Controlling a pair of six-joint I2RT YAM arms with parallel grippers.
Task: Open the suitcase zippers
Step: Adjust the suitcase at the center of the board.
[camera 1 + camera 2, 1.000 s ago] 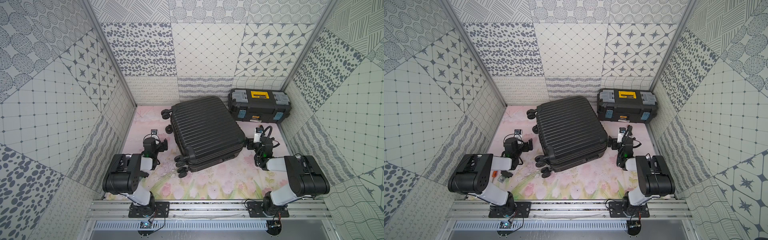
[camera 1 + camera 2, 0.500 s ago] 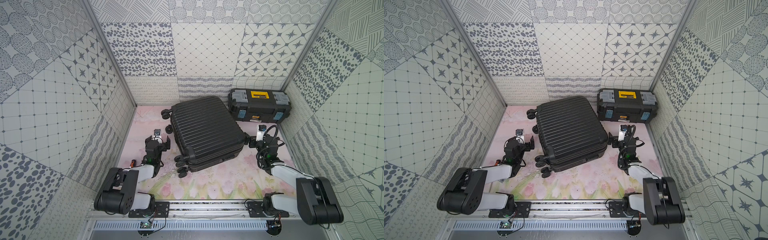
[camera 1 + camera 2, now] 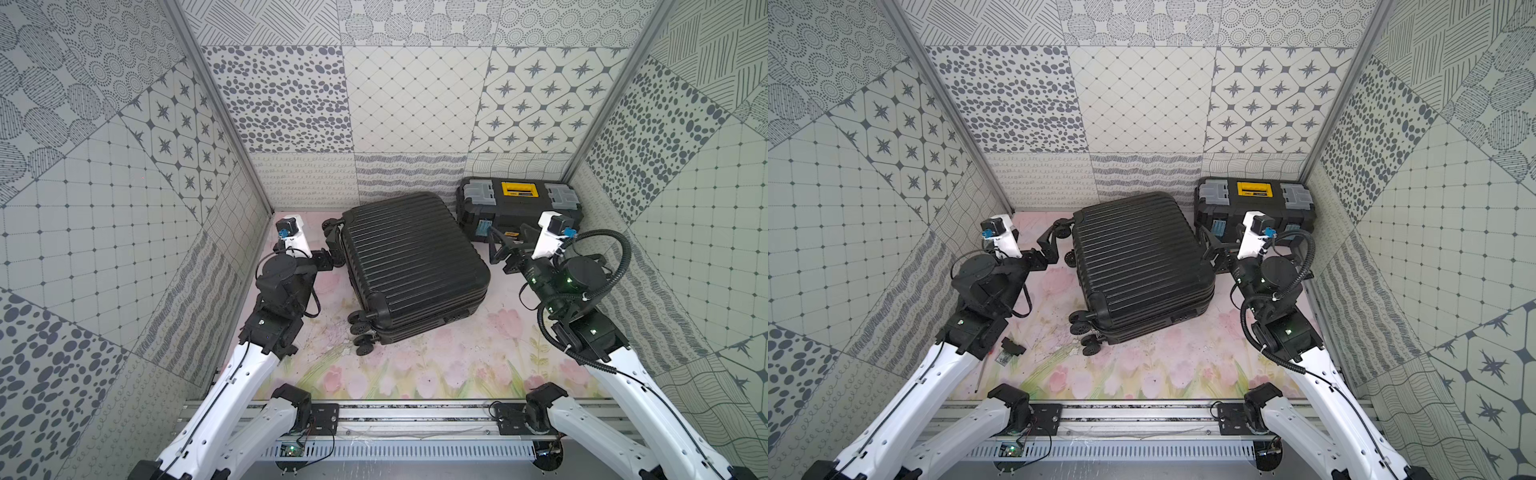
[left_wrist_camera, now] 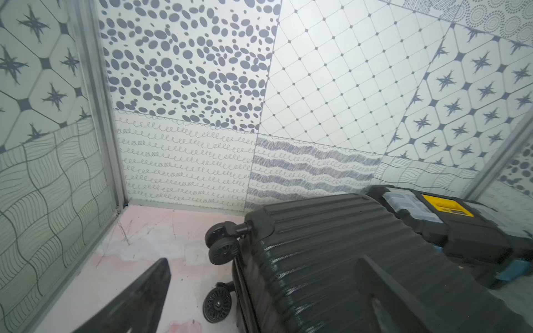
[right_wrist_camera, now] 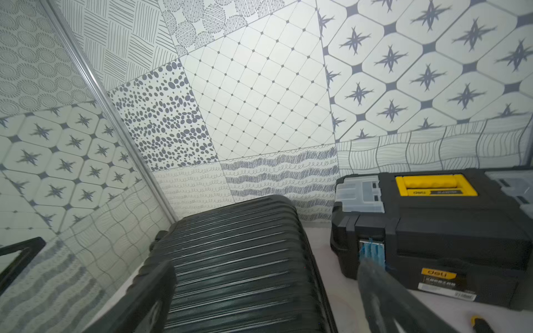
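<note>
The suitcase (image 3: 411,270) lies flat on its back in the middle of the floral surface (image 3: 415,374), towards the far edge and turned slightly askew, with its ribbed shell facing up and its wheels pointing at the left edge. It is closed, and the zippers (image 3: 419,325) show only as a thin dark line along the seam on its near side; the pulls are too small to make out. A black toolbox (image 3: 517,203) with a yellow label stands in the far right corner, just beside the suitcase but apart from it. The left gripper (image 3: 332,247) hangs by the suitcase's left side near the far wheels, its fingers spread wide and holding nothing; in the left wrist view one finger (image 4: 383,294) lies over the ribbed shell, and whether it touches cannot be told. The right gripper (image 3: 505,245) sits between the suitcase's right side and the toolbox, its fingers also spread wide and empty.
</note>
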